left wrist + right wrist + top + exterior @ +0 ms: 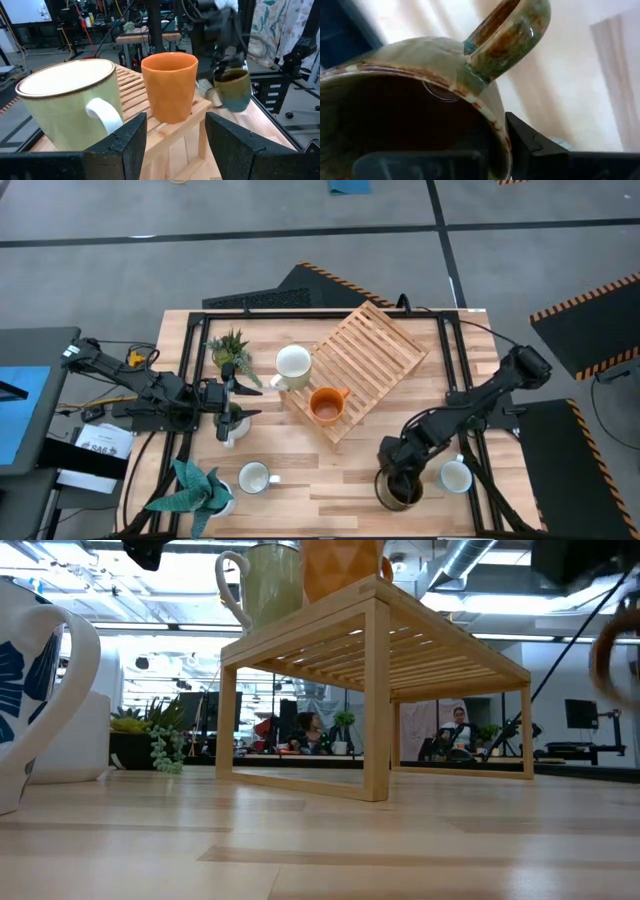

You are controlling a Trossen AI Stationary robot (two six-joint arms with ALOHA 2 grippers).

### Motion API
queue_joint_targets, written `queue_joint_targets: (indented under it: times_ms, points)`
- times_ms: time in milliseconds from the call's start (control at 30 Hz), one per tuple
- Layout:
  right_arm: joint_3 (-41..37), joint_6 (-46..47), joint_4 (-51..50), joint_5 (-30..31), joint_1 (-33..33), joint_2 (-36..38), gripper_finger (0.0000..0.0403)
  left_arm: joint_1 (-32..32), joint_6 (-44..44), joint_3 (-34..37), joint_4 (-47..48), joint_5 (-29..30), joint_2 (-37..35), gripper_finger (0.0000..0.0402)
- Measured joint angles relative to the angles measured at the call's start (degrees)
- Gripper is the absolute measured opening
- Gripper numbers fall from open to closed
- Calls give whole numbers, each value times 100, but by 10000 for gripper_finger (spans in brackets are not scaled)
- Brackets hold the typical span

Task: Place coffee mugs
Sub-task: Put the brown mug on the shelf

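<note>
Overhead, right gripper (402, 483) fingers grasp the brown-green mug (398, 490) by its rim, mouth upward, near the counter's (330, 480) front edge; left gripper (232, 402), fingers released, faces the rack (365, 365).

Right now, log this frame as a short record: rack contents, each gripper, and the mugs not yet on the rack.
rack: slatted wooden rack set diagonally at table centre
on rack: cream-white mug and orange mug, side by side at its near-left edge
right gripper: right gripper shut on the green-brown mug, near the table's front right; in the left wrist view the mug hangs above the table
left gripper: left gripper open, left of the rack, facing the two racked mugs
mugs on table: white mug at front right, another white mug at front centre-left
</note>
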State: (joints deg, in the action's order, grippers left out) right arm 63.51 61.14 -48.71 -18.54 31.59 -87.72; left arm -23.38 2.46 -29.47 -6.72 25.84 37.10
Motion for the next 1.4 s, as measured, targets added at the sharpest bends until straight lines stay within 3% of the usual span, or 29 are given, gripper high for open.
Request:
queue_joint_targets:
  times_ms: [167, 233, 367, 700, 867, 967, 1133, 1400]
  points:
    - [577, -141, 465, -97, -66, 476, 58, 0, -2, 0, 0, -1, 2, 187]
    - [894, -221, 469, 161, -62, 669, 58, 0, -4, 0, -2, 1, 2, 187]
    - [1645, -913, 427, 1025, -57, 989, 58, 0, -4, 0, -2, 2, 2, 187]
    - [3511, -3922, -37, 3256, -473, 1084, 58, 0, -4, 0, -4, 5, 2, 187]
    - [3945, -4370, -138, 4945, -1082, 1082, 58, 0, -2, 0, -4, 5, 2, 187]
    - [4086, -4230, -533, 5647, -1508, 1082, 58, 0, 0, 0, -4, 5, 2, 187]
    - [4277, -3498, -1510, 5751, -2401, 1012, 58, 0, 2, 0, -4, 5, 2, 187]
    - [4693, -2992, -2914, 5107, -3472, 288, 58, 0, 6, 0, -22, 51, 2, 187]
